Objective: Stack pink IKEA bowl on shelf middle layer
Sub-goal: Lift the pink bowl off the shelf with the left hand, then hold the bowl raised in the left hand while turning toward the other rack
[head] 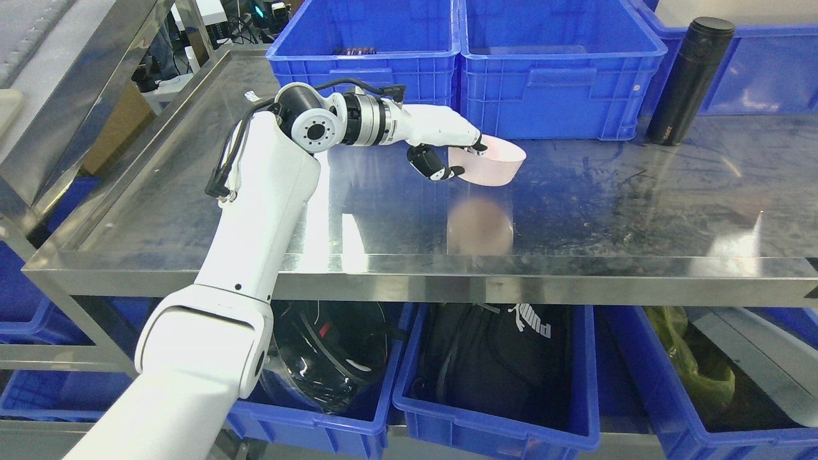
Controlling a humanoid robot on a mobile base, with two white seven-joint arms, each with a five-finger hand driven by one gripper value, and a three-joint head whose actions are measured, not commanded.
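A pink bowl [495, 163] is held just above the steel shelf surface [575, 217] near the middle, just in front of the blue crates. My left hand [463, 160] reaches across from the left and grips the bowl's left rim, with a white finger over the rim and the dark thumb [434, 165] against its outer wall. The bowl looks level, its base close to but not on the steel. My right arm does not show.
Two blue crates [460, 57] stand at the back of the shelf, a third [760, 64] at the far right. A tall black flask [690, 80] stands right of them. Below, blue bins [498, 421] hold dark bags. A steel upright [70, 96] rises at the left.
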